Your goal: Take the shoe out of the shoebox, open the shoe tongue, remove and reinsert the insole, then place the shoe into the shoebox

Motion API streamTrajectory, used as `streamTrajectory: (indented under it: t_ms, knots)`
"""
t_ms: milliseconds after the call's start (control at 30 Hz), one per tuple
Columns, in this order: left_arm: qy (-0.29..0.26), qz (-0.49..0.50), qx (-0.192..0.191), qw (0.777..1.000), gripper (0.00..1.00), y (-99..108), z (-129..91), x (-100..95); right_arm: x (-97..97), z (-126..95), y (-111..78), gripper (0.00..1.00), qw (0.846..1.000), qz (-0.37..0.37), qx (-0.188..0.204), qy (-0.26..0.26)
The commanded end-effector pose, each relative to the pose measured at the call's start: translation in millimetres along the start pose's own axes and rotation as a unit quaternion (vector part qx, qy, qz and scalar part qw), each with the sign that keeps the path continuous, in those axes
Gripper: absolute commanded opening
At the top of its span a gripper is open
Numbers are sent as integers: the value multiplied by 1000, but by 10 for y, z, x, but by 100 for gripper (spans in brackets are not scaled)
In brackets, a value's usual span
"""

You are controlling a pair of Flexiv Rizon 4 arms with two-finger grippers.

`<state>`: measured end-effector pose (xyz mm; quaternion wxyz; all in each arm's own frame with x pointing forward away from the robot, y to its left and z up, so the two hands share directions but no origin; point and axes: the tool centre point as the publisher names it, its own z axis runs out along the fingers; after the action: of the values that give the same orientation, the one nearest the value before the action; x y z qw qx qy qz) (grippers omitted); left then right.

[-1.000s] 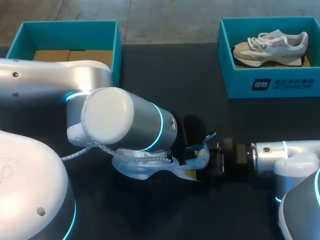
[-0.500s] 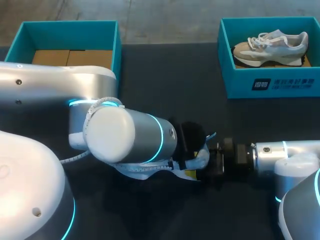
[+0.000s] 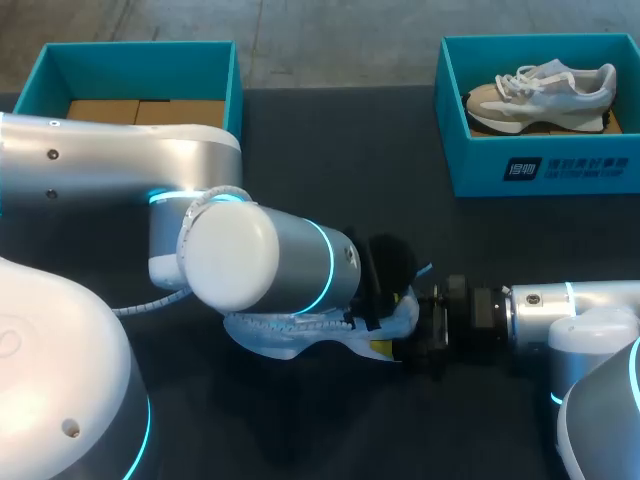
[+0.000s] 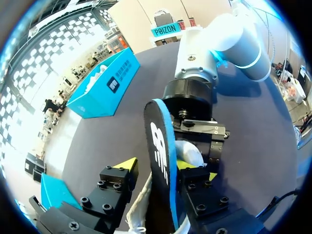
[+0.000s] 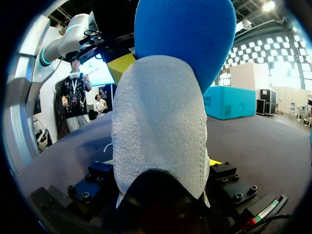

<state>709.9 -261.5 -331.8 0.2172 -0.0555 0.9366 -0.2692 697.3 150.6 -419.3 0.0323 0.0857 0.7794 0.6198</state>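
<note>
Near the middle of the dark table, the white sneaker lies out of both boxes, largely covered by the left arm's bulky wrist. Bare tabletop runs from it to the far edge, where two teal boxes stand well apart. The left shoebox shows only its cardboard floor. The right shoebox has a second sneaker inside. A wide dark lane lies open between the boxes. Room close around the white sneaker is tight, with an arm on either side of it.

The sneaker's long axis runs across the table, left to right. The end toward the right arm is clamped from both sides by the fingers of the right gripper, which comes in low along the tabletop. Whether that end is heel or toe I cannot tell.

The insole, black on one face and blue on the other, stands up on edge out of the sneaker with its rounded end upward. It rises between the fingers of the left gripper, which are partly open. The insole lies against one finger and the other stands clear of it.
</note>
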Motion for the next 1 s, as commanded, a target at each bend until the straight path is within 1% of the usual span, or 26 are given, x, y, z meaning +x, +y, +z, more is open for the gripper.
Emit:
streamTrajectory:
  t_ms: [33, 133, 200, 233, 267, 500, 633, 733, 867, 1000]
  knots:
    - [6, -2, 3, 1000, 40, 8, 61, -24, 12, 8, -5, 0, 1000, 0, 1, -2]
    - [10, -6, 6, 1000, 33, 12, 69, -26, 12, 8, -5, 0, 1000, 0, 1, -2]
    - [14, -9, 10, 1000, 24, 20, 65, -32, 12, 8, -5, 0, 1000, 0, 1, -2]
    - [21, -11, 13, 1000, 16, 26, 56, -35, 12, 8, -5, 0, 1000, 0, 1, -2]
    - [28, -14, 18, 999, 0, 28, 50, -46, 12, 8, -5, 0, 1000, 0, 1, -2]
    - [56, -26, 33, 998, 0, 53, -18, -67, 12, 8, -5, 0, 1000, 0, 1, -2]
    - [74, -32, 44, 996, 0, 22, -74, -91, 12, 8, -5, 0, 1000, 0, 1, -2]
    - [87, -34, 55, 994, 0, -39, -136, -97, 12, 8, -5, 0, 1000, 0, 1, -2]
    - [105, -29, 71, 992, 0, -181, -256, -69, 12, 8, -5, 0, 1000, 0, 1, -2]
    - [117, -16, 67, 991, 0, -362, -346, -5, 12, 8, -5, 0, 1000, 0, 1, -2]
